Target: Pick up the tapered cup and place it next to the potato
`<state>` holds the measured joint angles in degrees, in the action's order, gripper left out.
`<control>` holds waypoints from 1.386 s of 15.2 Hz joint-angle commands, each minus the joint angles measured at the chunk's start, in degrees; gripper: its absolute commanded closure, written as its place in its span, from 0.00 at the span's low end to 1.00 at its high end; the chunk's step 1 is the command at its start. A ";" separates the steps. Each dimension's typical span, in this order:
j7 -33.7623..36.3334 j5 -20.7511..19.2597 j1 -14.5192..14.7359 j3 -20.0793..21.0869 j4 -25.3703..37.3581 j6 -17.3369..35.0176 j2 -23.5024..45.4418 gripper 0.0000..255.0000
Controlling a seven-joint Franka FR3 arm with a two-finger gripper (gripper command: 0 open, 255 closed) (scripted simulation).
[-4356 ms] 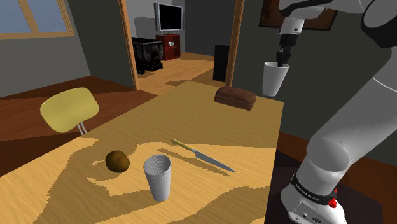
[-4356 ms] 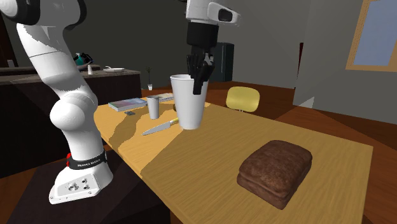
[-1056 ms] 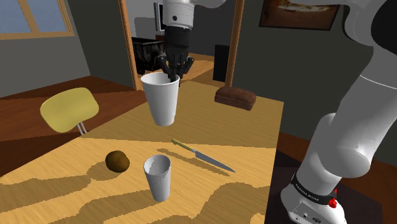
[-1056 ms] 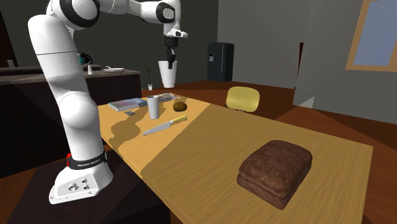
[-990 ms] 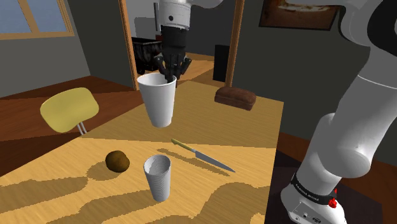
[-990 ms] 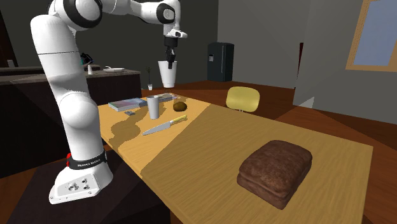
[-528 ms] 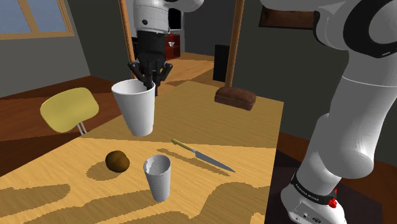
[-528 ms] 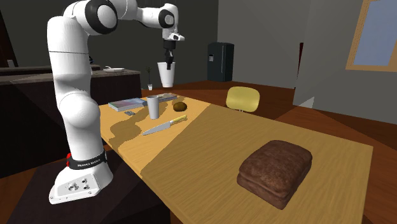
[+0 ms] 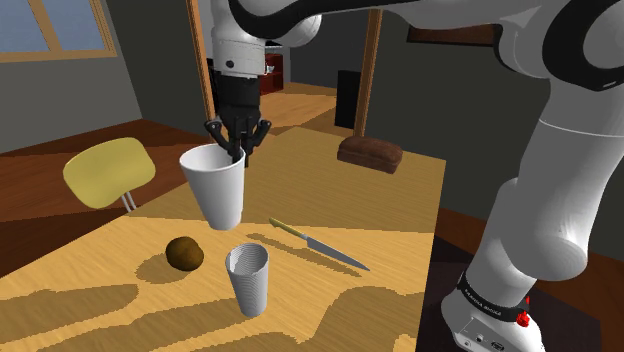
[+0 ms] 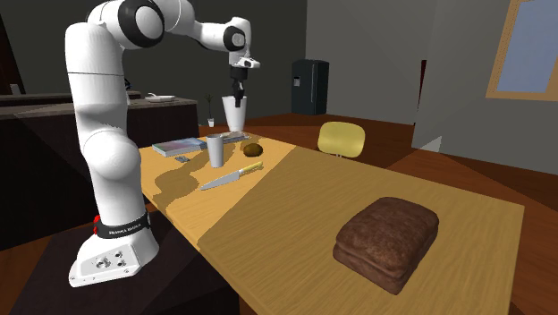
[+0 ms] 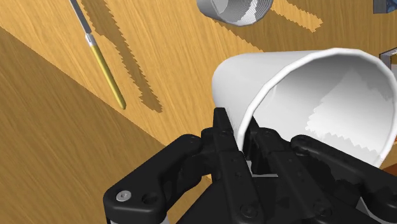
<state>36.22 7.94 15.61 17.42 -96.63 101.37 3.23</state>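
My gripper [image 9: 237, 150] is shut on the rim of the white tapered cup [image 9: 215, 190], one finger inside and one outside. The cup hangs above the wooden table [image 9: 390, 215], a little tilted, just behind the brown potato [image 9: 184, 253] and the ribbed grey cup [image 9: 248, 278]. In the second exterior view the gripper [image 10: 237, 97] holds the tapered cup [image 10: 234, 114] over the table's far end, above the potato [image 10: 253, 149]. In the wrist view the fingers [image 11: 222, 137] pinch the cup's wall [image 11: 305, 95], and the gripper [image 11: 236, 130] is near the ribbed cup [image 11: 235, 9].
A knife [image 9: 320, 245] with a yellow handle lies on the table near the ribbed cup. A dark bread loaf [image 9: 370, 152] sits at the far edge. A yellow chair [image 9: 108, 170] stands beside the table. Books [image 10: 183, 146] lie near the ribbed cup [image 10: 215, 150].
The arm has carried the tapered cup toward the shoulder view's left and lower, from near the doorway to near the potato and ribbed cup. The grip is unchanged.
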 commanded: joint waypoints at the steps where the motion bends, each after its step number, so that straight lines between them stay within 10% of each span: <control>1: -0.26 0.07 -0.02 -0.02 -1.57 1.53 -0.09 1.00; 21: -1.86 0.09 0.26 0.13 -14.32 16.38 2.17 1.00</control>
<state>34.38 8.07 15.83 17.53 -110.49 116.99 5.16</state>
